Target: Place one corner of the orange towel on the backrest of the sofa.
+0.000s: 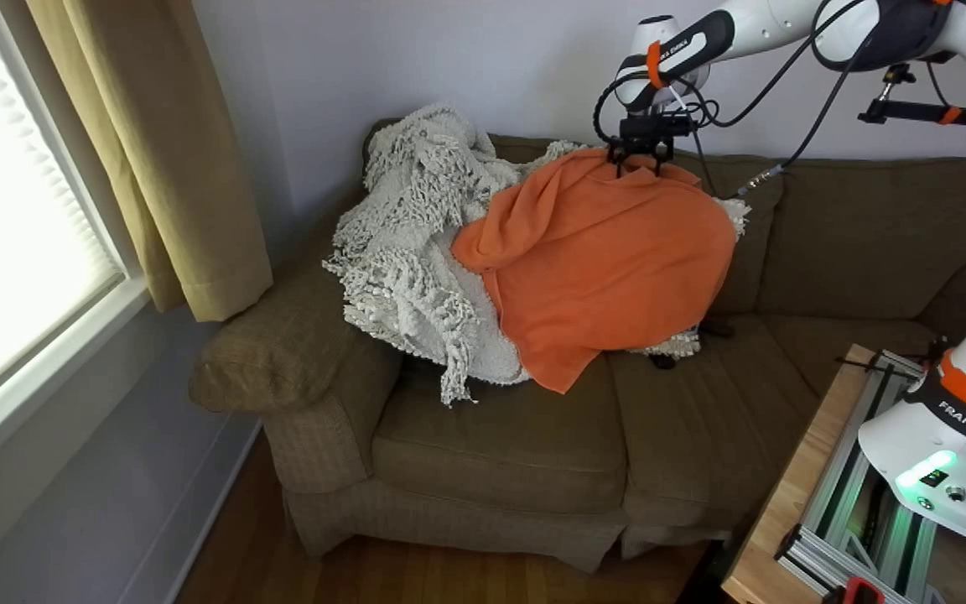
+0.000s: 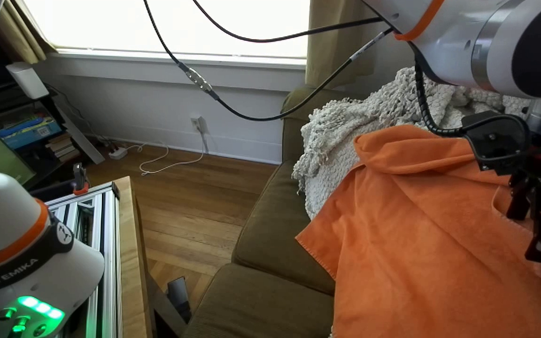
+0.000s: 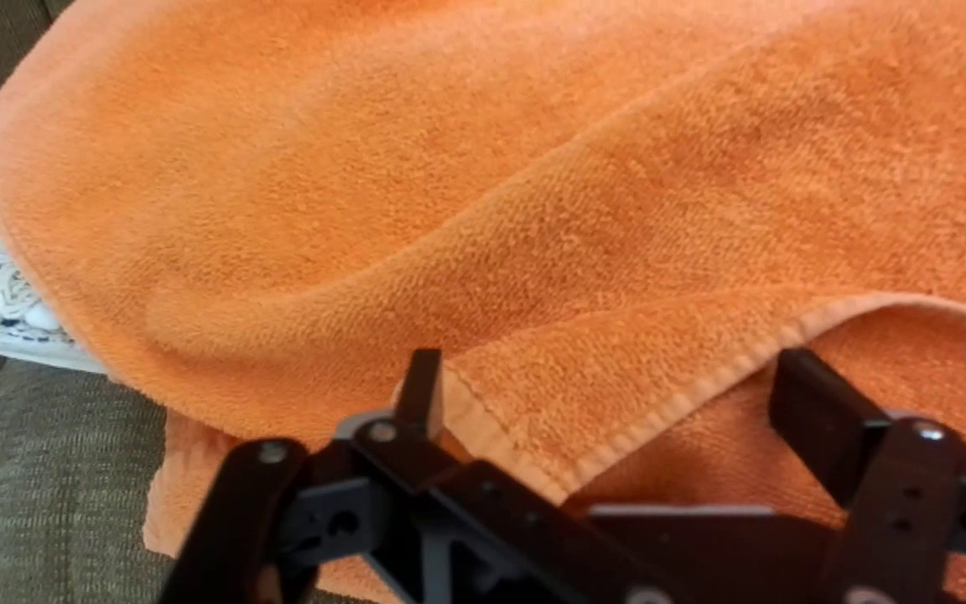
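The wrist view crops the orange towel (image 3: 483,210)

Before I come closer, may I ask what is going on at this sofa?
A robot arm is working with the orange towel, which lies over a pale fringed blanket on the brown sofa. Its claw is open at the towel's upper part, near the backrest. A hemmed corner shows between the spread fingers, not pinched. I cannot tell whether that corner counts as placed.

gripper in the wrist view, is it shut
No, the gripper is open: its fingers stand well apart, with the towel showing in the gap between them.
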Action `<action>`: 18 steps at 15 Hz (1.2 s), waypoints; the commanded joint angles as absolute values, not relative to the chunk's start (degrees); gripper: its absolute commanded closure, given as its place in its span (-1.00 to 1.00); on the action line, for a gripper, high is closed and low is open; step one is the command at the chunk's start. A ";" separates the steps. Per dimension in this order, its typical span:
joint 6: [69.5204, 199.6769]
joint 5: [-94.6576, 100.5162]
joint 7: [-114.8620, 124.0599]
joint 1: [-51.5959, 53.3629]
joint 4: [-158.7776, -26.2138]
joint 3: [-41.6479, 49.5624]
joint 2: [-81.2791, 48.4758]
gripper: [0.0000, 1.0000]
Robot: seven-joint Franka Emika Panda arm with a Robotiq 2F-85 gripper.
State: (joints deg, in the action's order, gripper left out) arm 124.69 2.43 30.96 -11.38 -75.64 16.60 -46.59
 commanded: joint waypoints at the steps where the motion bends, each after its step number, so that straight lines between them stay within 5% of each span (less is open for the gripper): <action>1: 120.51 0.48 33.69 -12.13 -71.01 16.66 -49.48 -1.00; 11: 118.42 -1.06 43.62 -13.12 -65.52 16.15 -53.33 -1.00; 12: 117.99 -1.14 43.71 -13.23 -65.40 15.98 -53.35 -0.50; 18: 116.00 -1.20 44.12 -13.19 -65.21 15.99 -52.02 0.34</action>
State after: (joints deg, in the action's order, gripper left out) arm 118.06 0.28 43.67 -12.27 -66.48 16.54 -52.10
